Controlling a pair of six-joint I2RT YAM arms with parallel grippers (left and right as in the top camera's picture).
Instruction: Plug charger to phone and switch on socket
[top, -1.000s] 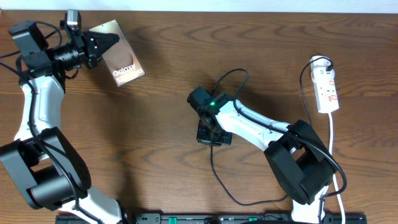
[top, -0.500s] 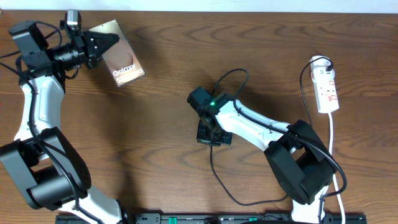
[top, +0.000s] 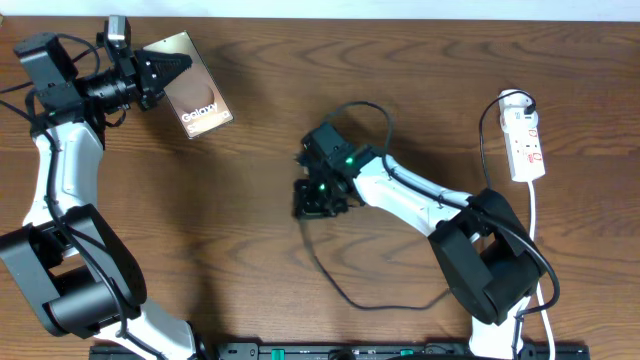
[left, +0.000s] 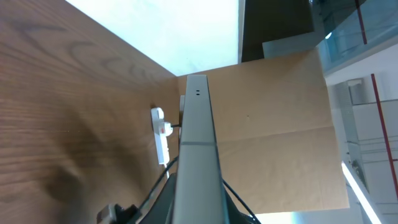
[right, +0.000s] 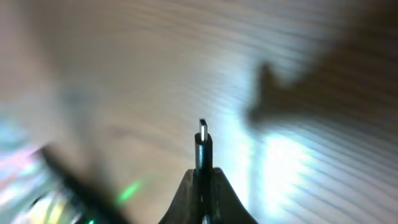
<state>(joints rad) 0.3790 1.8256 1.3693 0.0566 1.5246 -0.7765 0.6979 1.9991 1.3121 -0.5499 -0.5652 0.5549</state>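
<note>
My left gripper (top: 178, 64) is shut on the phone (top: 195, 92), a bronze rectangle with white lettering, held at its top corner at the far left of the table. In the left wrist view the phone (left: 198, 149) shows edge-on between the fingers (left: 196, 208). My right gripper (top: 312, 205) is shut on the charger plug tip (right: 203, 144), which sticks out past the fingertips (right: 204, 179) above the wood. The charger's thin black cable (top: 340, 285) loops away from it. The white socket (top: 525, 143) lies at the far right, with a black plug in its top.
The socket's white cord (top: 535, 240) runs down the right edge. The charger cable (top: 365, 108) arcs behind the right arm. The socket also shows small in the left wrist view (left: 160, 134), in front of a brown cardboard panel (left: 280, 130).
My right gripper has swung left and turned with the charger plug, and the cable loops have shifted with it. The left arm and phone have not moved.
</note>
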